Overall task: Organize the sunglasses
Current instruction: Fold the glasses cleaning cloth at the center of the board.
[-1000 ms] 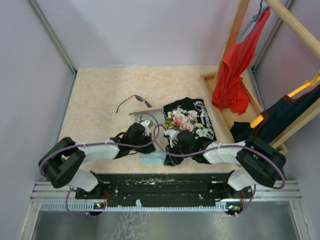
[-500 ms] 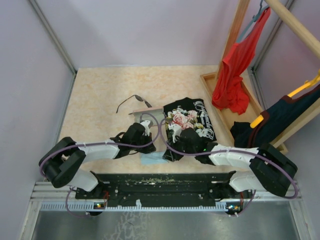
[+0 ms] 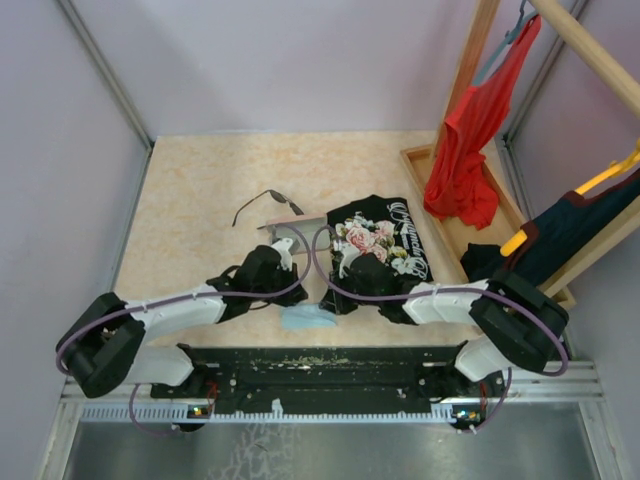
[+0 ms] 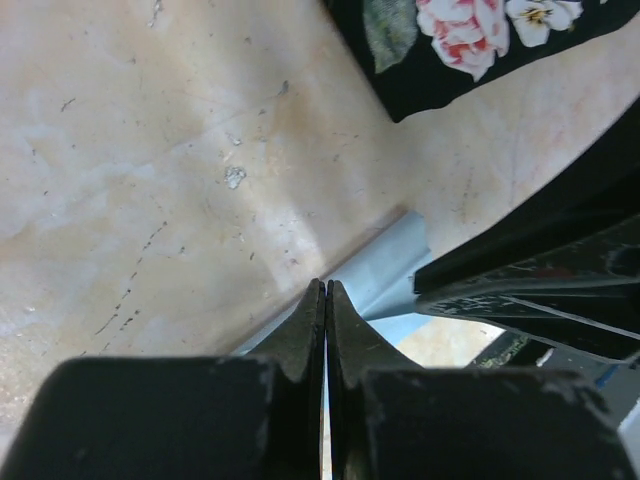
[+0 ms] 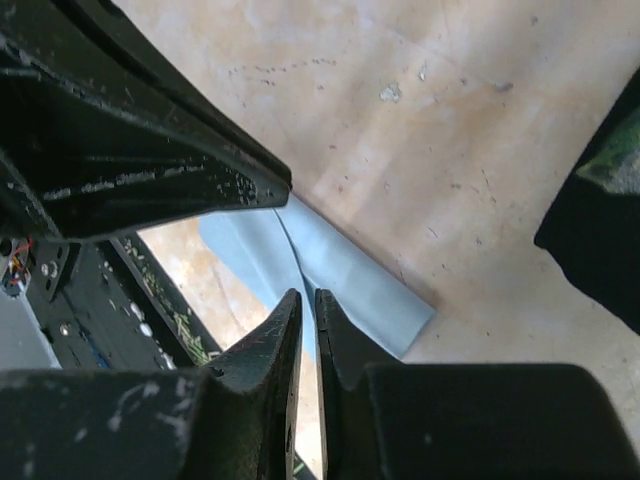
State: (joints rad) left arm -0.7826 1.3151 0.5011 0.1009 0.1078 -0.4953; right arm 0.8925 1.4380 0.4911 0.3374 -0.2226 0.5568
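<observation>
Lying well beyond the blue cloth [image 3: 303,320], the sunglasses [image 3: 268,203] are left untouched. Over that cloth, the left gripper [image 4: 325,288] is squeezed tight; the right gripper [image 5: 303,297] is nearly closed, with 1 thin slit.

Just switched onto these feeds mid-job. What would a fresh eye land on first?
The red garment hanging from the wooden rack at the right stands out most, then the black floral T-shirt spread mid-table. The sunglasses lie left of that shirt, beyond both arms. The left gripper and right gripper, fingers pressed close, crowd over a light-blue cloth at the near edge.
</observation>
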